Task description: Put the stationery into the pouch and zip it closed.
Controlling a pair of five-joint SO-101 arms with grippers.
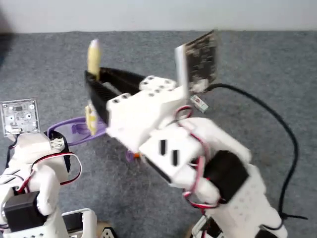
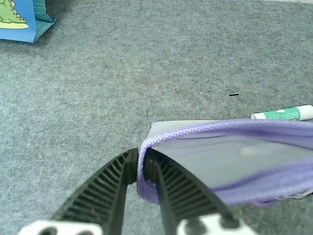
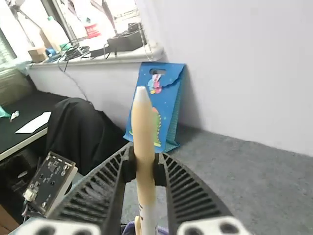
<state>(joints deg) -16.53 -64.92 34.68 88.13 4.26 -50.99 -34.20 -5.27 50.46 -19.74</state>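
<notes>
A purple zip pouch (image 2: 230,161) is held up off the grey carpet at one end with its mouth open. My left gripper (image 2: 141,169) is shut on the zipper edge at one end of it. In the high view the pouch (image 1: 74,130) shows past the left arm. My right gripper (image 3: 144,164) is shut on a cream-coloured pen (image 3: 143,127) and holds it upright. From above, the pen (image 1: 92,59) hangs in the right gripper (image 1: 91,84) with its lower end over the pouch. A green and white marker (image 2: 283,113) lies on the carpet just beyond the pouch.
A blue gift bag (image 3: 157,105) with a dinosaur stands by the wall; its corner (image 2: 22,19) shows in the left wrist view. A tiny black bit (image 2: 234,94) lies on the carpet. A black cable (image 1: 277,124) runs along the right arm. Grey carpet (image 1: 267,64) spreads all round.
</notes>
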